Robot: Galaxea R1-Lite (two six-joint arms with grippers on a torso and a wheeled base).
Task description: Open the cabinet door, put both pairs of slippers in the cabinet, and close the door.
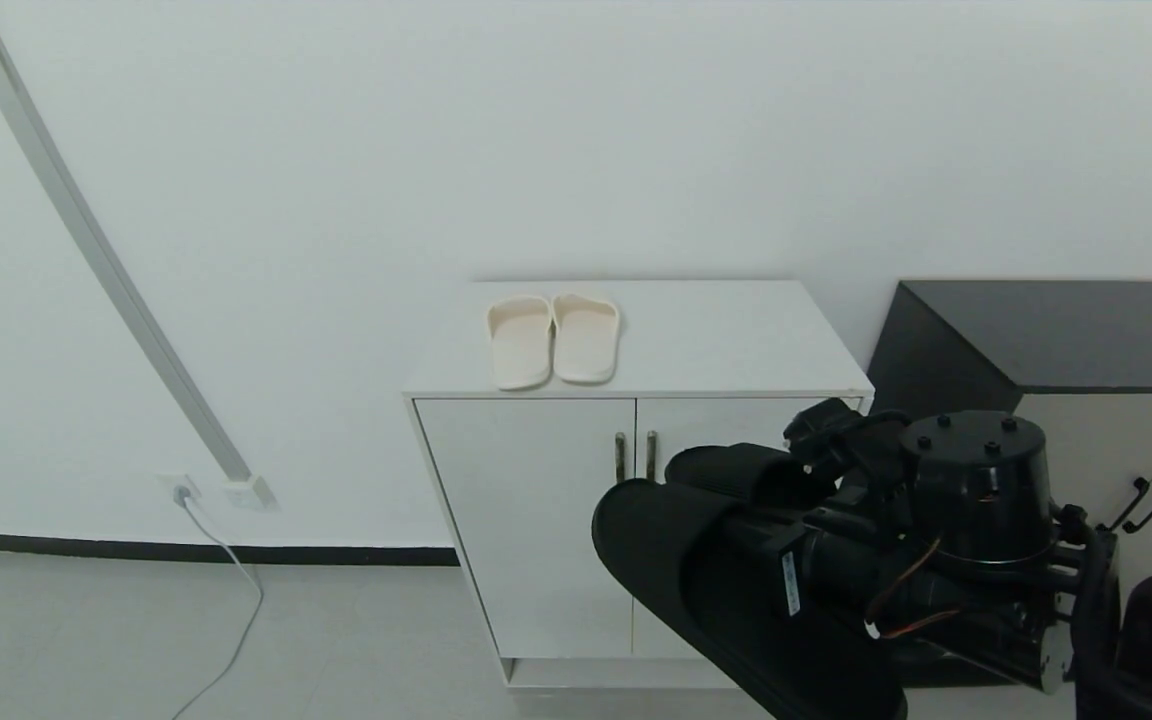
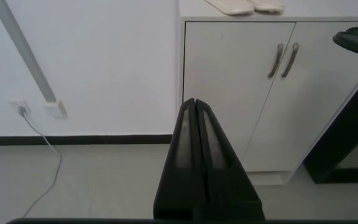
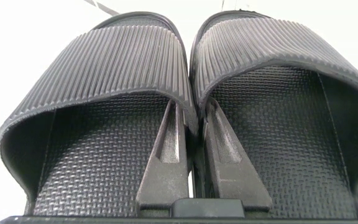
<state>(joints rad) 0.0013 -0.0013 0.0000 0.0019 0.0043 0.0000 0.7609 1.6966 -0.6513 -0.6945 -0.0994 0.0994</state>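
Observation:
A white cabinet (image 1: 726, 340) stands against the wall with both doors shut, its two metal handles (image 1: 634, 456) side by side at the middle. A beige pair of slippers (image 1: 553, 340) lies on its top, toward the left. In front of the right door, my right gripper (image 3: 193, 106) is shut on a black pair of slippers (image 1: 696, 560). One finger sits inside each slipper, pinching their inner walls together. My left gripper (image 2: 195, 102) is shut on nothing and hangs low, facing the cabinet's left door (image 2: 229, 93) from some distance. The beige slippers (image 2: 244, 6) and handles (image 2: 283, 60) appear beyond it.
A dark-topped cabinet (image 1: 1056, 330) with black handles (image 1: 1151, 500) stands right beside the white one. On the left wall are a socket with a trailing cable (image 1: 181, 492) and a slanted grey conduit (image 1: 86, 230). Grey floor lies open to the left.

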